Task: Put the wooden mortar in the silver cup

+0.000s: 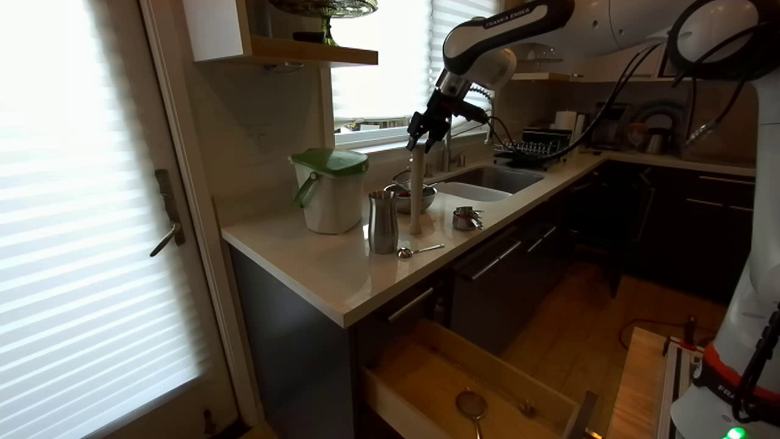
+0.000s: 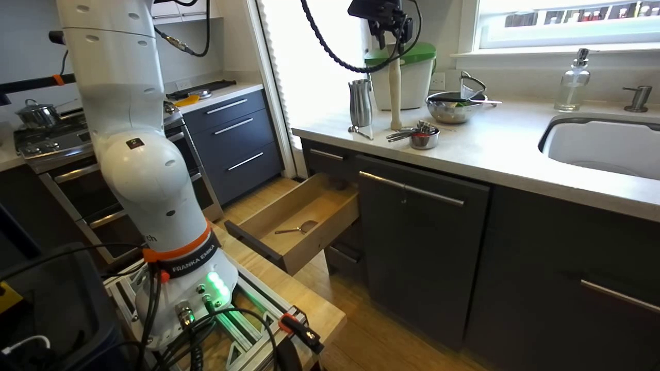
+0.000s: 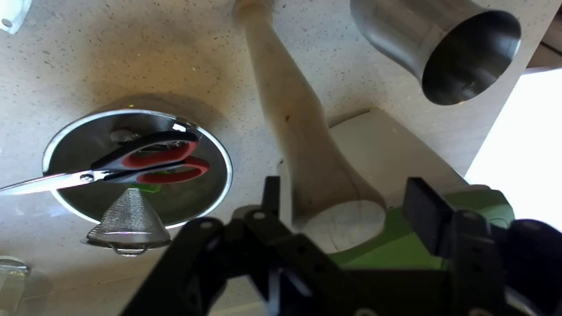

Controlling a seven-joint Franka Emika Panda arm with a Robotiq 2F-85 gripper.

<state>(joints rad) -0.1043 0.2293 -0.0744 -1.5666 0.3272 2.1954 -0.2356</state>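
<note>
The wooden mortar (image 1: 417,194) is a long pale stick standing upright on the counter, and it shows in an exterior view (image 2: 395,95) too. The silver cup (image 1: 382,224) stands upright beside it and also shows in an exterior view (image 2: 360,104). My gripper (image 1: 418,148) points down at the mortar's top end. In the wrist view, the gripper (image 3: 342,197) is open, with the top of the mortar (image 3: 303,123) between its fingers, nearer the left finger. A gap shows on the right side. In the wrist view the silver cup (image 3: 408,39) has a dark, open mouth at upper right.
A white container with a green lid (image 1: 332,189) stands behind the cup. A metal bowl (image 3: 228,175) holds scissors (image 3: 158,164) and a strainer (image 3: 129,219). Measuring cups (image 1: 464,218) and a small spoon (image 1: 405,251) lie near the counter's front edge. An open drawer (image 1: 390,396) juts out below.
</note>
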